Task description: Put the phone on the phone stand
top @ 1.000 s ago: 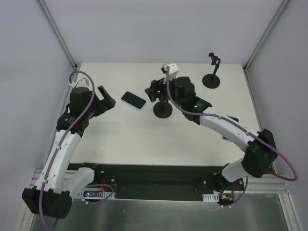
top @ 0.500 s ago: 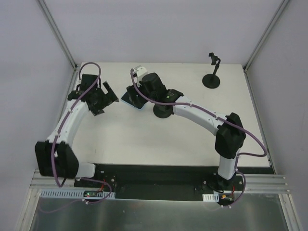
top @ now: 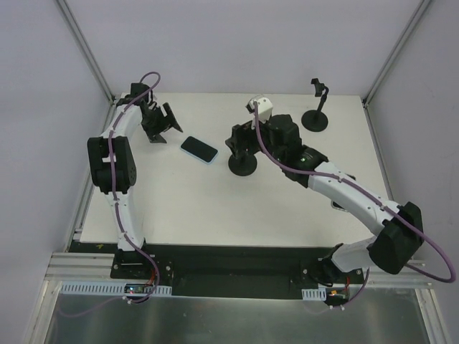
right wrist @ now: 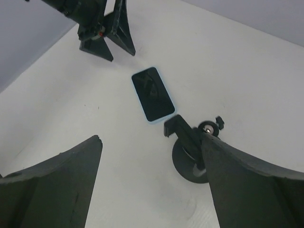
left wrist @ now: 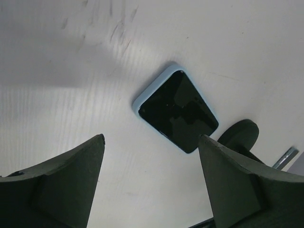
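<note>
Right arm (top: 337,183) pulled back off phone (top: 199,150) above stand (top: 242,164); left, right jaws spread, empty; phone flat on table (top: 215,215).

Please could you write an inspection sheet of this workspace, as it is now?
Surface: white table, faint scuff marks.
Job's things: phone flat, screen up, on no stand; near stand beside it, not touching.
Clutter: second stand at far right.
End effectors: left end effector open, empty; right end effector open, empty.
Cables: purple cables loop along both arms.
Surroundings: pale walls, metal posts.
</note>
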